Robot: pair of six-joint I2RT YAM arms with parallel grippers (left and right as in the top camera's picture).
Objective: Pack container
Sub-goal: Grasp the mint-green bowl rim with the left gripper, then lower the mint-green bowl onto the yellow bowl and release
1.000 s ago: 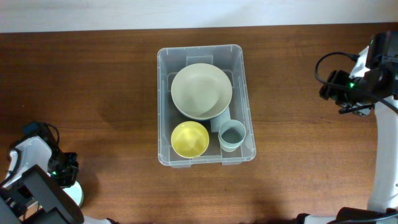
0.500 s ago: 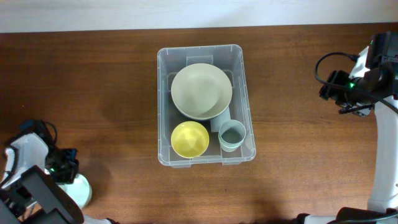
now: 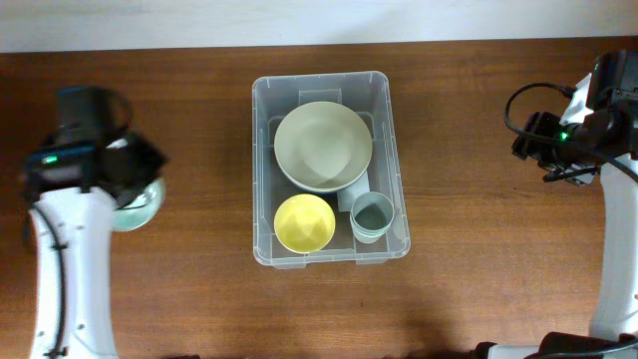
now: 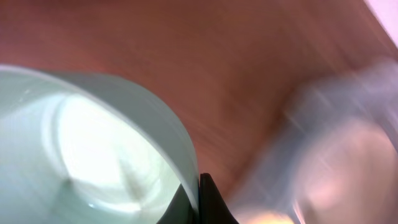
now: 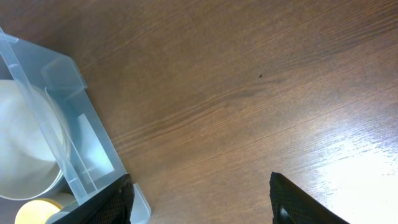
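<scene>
The clear plastic container (image 3: 394, 150) stands mid-table and holds a large pale green bowl (image 3: 322, 146), a yellow bowl (image 3: 304, 222) and a pale blue cup (image 3: 372, 216). My left gripper (image 3: 135, 184) is left of it, above the table, shut on the rim of a pale mint bowl (image 3: 140, 207). In the left wrist view the mint bowl (image 4: 81, 143) fills the left side, its rim pinched between the fingers (image 4: 198, 202); the container (image 4: 336, 124) is a blur at right. My right gripper (image 5: 200, 199) is open and empty over bare wood, right of the container's corner (image 5: 59, 74).
The right arm (image 3: 573, 130) stands at the table's right edge, with its cable looped beside it. The table's far edge runs along the top of the overhead view.
My left arm has swung from the front-left corner up and rightward toward the container, carrying the mint bowl off the table. The right arm has not moved.
</scene>
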